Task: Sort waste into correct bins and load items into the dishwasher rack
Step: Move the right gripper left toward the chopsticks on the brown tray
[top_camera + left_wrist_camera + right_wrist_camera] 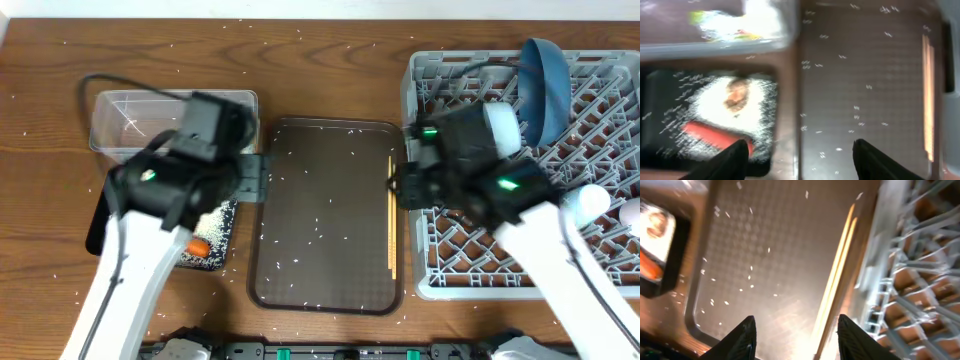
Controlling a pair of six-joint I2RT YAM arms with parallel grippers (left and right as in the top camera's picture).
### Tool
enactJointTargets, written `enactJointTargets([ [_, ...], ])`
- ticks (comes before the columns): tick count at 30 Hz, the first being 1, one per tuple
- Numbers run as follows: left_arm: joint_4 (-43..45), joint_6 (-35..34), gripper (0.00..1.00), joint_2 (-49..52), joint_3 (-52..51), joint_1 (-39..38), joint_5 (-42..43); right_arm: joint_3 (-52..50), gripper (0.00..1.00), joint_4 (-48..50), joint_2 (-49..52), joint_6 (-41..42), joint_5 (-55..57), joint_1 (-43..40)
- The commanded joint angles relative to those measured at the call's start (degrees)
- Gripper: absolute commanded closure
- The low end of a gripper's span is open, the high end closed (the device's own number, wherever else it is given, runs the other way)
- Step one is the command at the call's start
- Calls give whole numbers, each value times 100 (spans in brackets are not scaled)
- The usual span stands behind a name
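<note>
Nearest the lens in each wrist view, you saw the dark fingers of your own end effectors. Your left end effector (800, 161) stood wide open with nothing between its fingers (730, 160). It hung over the strip of surface between the black tray (657, 85) and the brown serving tray (865, 75). In the black tray lay a heap of rice (705, 107) with a brown lump (737, 95) on it and the carrot (710, 134) along its near side. The view was blurred. Beyond it, the clear tub (670, 50) held the white napkin (765, 15) and the yellow-green wrapper (702, 17).

Your right end effector (797, 339) was partly open and empty, over the serving tray's right half. The chopsticks (840, 270) lay side by side along that tray's right edge, just beside the grey rack (920, 275).

From overhead, the blue plate (548, 85) stood on edge in the rack's far part. Loose rice grains flecked the serving tray and the wooden surface (330, 40).
</note>
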Motion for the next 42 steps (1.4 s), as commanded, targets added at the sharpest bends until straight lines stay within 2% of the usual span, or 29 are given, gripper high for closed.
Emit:
enactJointTargets([
  [1, -295, -354, 33, -496, 160, 444, -557, -4, 59, 48, 717, 732, 348, 358],
  [4, -645, -352, 32, -817, 160, 898, -579, -4, 61, 94, 1421, 1003, 629, 509],
  [5, -734, -352, 8, -894, 160, 1023, -577, -4, 62, 107, 1615, 1099, 658, 527],
  [6, -800, -350, 2, -970, 160, 1147, -579, -4, 62, 129, 1834, 1176, 654, 540],
  [13, -949, -352, 2, -1132, 160, 1432, -575, -4, 66, 352, 2903, 1303, 697, 566],
  [22, -949, -352, 2, -1069, 160, 1432, -575, -4, 69, 407, 3539, 1537, 702, 564],
  [29, -949, -352, 2, -1069, 160, 1432, -575, -7, 69, 376, 3606, 1508, 702, 560],
  [34, -949, -352, 2, -1069, 160, 1432, -575, 0, 64, 466, 3556, 1189, 702, 560],
  [42, -949, -352, 2, -1069, 160, 1432, -575, 0, 61, 352, 2953, 1121, 949, 570],
])
